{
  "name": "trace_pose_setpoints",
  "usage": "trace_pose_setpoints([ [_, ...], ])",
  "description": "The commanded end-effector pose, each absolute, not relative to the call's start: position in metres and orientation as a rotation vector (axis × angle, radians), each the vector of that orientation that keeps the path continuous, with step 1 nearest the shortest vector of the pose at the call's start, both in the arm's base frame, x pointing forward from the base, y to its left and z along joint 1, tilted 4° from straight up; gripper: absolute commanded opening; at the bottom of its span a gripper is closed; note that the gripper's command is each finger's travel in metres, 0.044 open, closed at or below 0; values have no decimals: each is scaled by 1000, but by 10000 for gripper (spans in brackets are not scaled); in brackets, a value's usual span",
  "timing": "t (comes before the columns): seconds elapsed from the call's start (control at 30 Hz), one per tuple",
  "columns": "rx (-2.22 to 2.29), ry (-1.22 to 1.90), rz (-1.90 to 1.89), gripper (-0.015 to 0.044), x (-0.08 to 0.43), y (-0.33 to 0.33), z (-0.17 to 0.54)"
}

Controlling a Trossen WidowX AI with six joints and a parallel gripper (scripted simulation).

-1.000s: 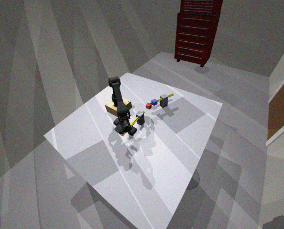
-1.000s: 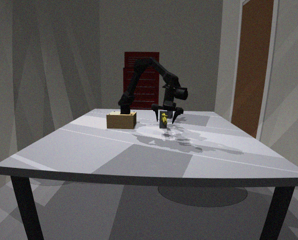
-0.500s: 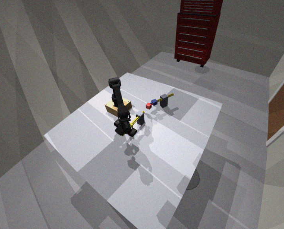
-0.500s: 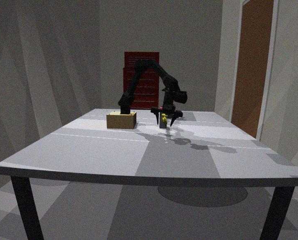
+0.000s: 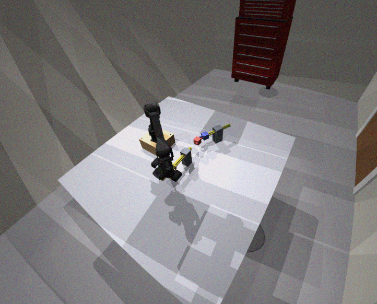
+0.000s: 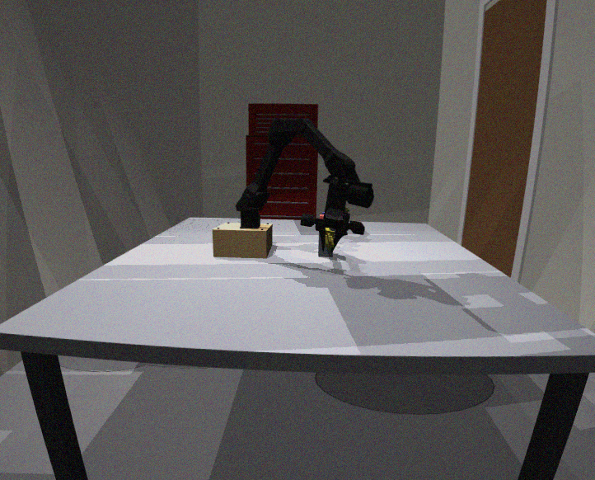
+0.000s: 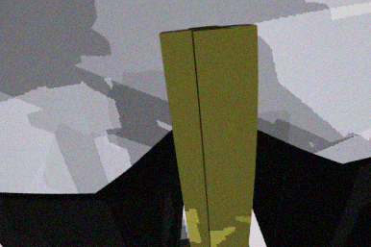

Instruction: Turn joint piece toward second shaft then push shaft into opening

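Observation:
The second shaft, a yellow bar (image 5: 180, 160) (image 6: 329, 237) (image 7: 226, 88), runs through its grey block (image 5: 186, 159) (image 6: 325, 253). My gripper (image 6: 330, 247) (image 7: 206, 134) is shut on this shaft, with one black finger against each side, between the block and the shaft's outer end. In the top view the arm hides the fingertips. The first shaft (image 5: 227, 125) passes through the other grey block (image 5: 217, 135). At its near end are a blue cube (image 5: 204, 135) and the red joint piece (image 5: 197, 141), apart from the second shaft. Which way its opening points is too small to tell.
The arm stands on a wooden base box (image 5: 148, 145) (image 6: 240, 243) left of the shafts. All stand on a white table (image 5: 110, 183) (image 6: 184, 315). A red tool cabinet (image 5: 256, 48) (image 6: 282, 176) stands on the floor beyond it.

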State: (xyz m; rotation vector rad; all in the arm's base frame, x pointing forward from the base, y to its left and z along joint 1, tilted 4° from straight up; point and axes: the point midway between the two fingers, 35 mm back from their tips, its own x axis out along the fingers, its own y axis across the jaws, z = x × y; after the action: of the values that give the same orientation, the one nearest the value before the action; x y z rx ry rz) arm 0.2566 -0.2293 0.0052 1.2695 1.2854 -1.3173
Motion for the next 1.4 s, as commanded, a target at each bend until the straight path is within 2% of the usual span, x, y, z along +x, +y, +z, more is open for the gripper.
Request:
trace_pose_setpoints([
  [0.0,1269,1284,-1325,102,256,-229,4],
  [0.23,1269,1284,-1325,69,256,-229,4],
  [0.63,1328,1187,-1245,67,257,-232,3],
  [0.87,1308,1221,-1273,20,256,-231,5],
  [0.9,1308,1221,-1273,0,256,-231,5],
  [1.37,1330,1188,-1245,0,257,-218,3],
])
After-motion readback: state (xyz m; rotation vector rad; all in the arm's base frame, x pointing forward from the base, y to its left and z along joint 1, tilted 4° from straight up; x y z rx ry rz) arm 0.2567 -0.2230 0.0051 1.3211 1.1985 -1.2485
